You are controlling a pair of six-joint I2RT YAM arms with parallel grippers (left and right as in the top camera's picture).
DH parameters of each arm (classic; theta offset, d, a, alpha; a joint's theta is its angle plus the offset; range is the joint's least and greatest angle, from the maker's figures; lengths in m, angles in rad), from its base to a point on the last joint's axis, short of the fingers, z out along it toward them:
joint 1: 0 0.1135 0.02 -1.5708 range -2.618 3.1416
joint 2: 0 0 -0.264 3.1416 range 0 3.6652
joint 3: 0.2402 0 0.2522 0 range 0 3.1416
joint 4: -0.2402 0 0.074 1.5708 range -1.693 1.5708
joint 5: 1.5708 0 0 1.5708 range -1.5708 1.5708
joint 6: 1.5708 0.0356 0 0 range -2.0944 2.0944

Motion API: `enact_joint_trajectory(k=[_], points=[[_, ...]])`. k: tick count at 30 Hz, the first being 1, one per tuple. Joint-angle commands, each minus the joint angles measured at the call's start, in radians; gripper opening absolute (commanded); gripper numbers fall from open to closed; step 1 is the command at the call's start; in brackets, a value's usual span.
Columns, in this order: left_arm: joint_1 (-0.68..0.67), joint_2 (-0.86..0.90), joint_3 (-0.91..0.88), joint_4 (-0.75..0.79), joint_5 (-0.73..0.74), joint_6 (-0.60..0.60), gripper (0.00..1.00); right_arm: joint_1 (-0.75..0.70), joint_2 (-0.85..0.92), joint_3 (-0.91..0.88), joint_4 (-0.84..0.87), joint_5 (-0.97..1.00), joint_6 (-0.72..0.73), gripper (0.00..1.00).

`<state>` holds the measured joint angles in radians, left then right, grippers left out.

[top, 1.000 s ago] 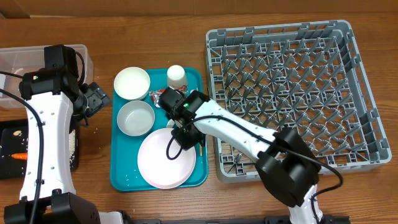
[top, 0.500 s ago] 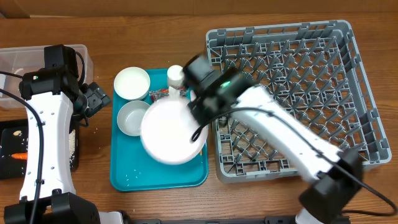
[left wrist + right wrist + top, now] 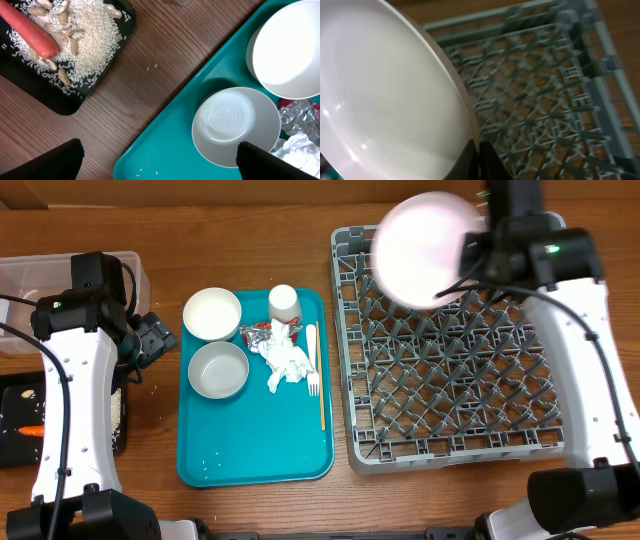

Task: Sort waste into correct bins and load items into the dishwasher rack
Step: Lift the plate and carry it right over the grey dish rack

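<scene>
**A:** Where's the pink plate (image 3: 425, 250)?

**B:** In the air over the far left corner of the dishwasher rack (image 3: 580, 370). The right gripper (image 3: 470, 252) is clamped tight on its rim, and the plate hangs tilted above the pegs.

**A:** And the left gripper (image 3: 160, 167)?

**B:** Spread as wide as it goes, with nothing in it. It hovers over the bare counter (image 3: 150, 65) between the black tray (image 3: 60, 95) and the teal tray (image 3: 165, 150).

**A:** What's on the teal tray?

**B:** A white bowl (image 3: 212, 313) at the back and a second bowl (image 3: 218, 369) just in front of it, both upright. The white cup (image 3: 283, 302) stands at the back. The crumpled napkin (image 3: 288, 362) is in the middle, touching the red-and-silver wrapper (image 3: 262, 333). The fork (image 3: 311, 360) and the wooden stick (image 3: 321, 395) lie lengthwise along the right side.

**A:** The bins?

**B:** The carrot (image 3: 30, 32) lies in the black tray on a spread of rice and peanuts (image 3: 80, 30). The clear tub (image 3: 20, 275) sits behind that tray — the left arm covers part of it.
</scene>
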<state>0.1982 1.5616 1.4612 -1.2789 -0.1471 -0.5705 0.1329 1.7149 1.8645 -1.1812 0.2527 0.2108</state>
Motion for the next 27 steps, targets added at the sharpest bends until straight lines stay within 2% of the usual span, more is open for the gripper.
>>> enact_joint_trajectory(k=[1, 6, 14, 27], points=[[-0.001, -0.008, 0.023, 0.001, -0.013, -0.01, 1.0, -0.063, -0.016, 0.021, 0.036, 0.174, 0.092, 0.04], [-0.001, -0.008, 0.023, 0.001, -0.013, -0.01, 1.0, -0.117, -0.006, 0.02, 0.07, 0.292, 0.108, 0.04], [-0.001, -0.008, 0.023, 0.001, -0.013, -0.01, 1.0, -0.119, 0.065, 0.006, 0.078, 0.462, 0.146, 0.04], [-0.001, -0.008, 0.023, 0.001, -0.013, -0.01, 1.0, -0.085, 0.111, -0.013, 0.075, 0.427, 0.126, 0.04]])
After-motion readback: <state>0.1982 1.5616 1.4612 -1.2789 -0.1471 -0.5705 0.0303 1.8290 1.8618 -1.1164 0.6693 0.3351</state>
